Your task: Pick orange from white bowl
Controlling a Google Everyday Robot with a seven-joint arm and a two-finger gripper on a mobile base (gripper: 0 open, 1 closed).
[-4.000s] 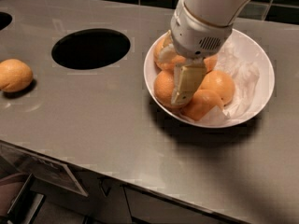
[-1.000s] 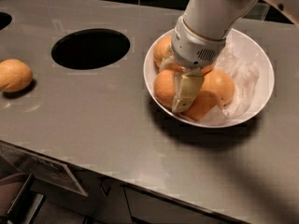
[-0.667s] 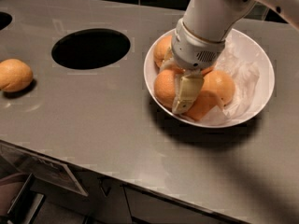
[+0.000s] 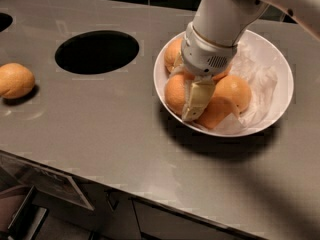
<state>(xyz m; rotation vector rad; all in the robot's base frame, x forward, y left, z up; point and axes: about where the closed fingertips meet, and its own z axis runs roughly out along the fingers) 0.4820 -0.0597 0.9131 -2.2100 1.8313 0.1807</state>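
The white bowl (image 4: 280, 59), lined with crumpled white paper, stands at the right of the grey counter and holds several oranges. The orange (image 4: 234, 91), the largest and roundest one showing, lies at the bowl's middle right. My gripper (image 4: 196, 104) reaches down from a white arm into the cluster. It sits just left of that orange, between it and a smaller orange (image 4: 174, 91). Another small orange (image 4: 173, 54) lies at the bowl's far left, and one (image 4: 214, 116) lies at the front. The arm hides the middle of the cluster.
A lone squat orange (image 4: 15, 80) lies at the counter's far left. A round black hole (image 4: 97, 51) is cut in the counter left of the bowl. The counter's front edge runs along the bottom, with dark tiles behind.
Over four seconds the arm has moved down slightly above the bowl. The gripper stays down among the oranges, and no orange has visibly moved.
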